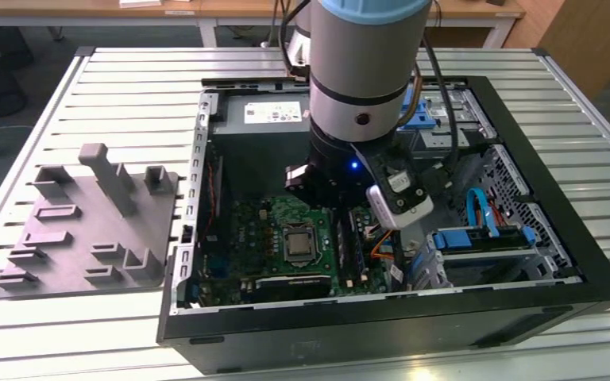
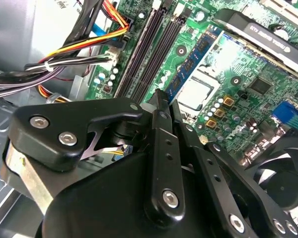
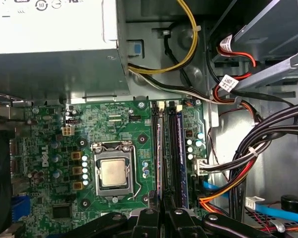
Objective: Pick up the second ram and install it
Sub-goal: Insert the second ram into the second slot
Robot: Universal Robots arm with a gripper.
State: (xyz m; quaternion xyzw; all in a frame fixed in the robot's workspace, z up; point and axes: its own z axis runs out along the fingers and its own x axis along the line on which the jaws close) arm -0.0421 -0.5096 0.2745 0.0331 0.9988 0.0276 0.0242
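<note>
The second ram (image 2: 193, 62) is a thin dark stick with a blue face. It runs out from between my fingertips, in line with the motherboard's memory slots (image 2: 139, 54). In the first wrist view the second ram (image 3: 161, 168) shows edge-on as a narrow bar between two dark slots. My gripper (image 2: 163, 99) is shut on its near part. It reaches deep into the open computer case (image 1: 559, 262) in the exterior view, low over the slots. Whether the stick sits in a slot I cannot tell.
The slot nearest the cable bundle (image 3: 248, 158) looks empty. The processor socket (image 3: 112, 171) lies on the slots' other side, and the power supply (image 3: 49, 49) sits beyond it. A grey tray (image 1: 83, 230) with raised blocks lies on the table at the exterior view's left.
</note>
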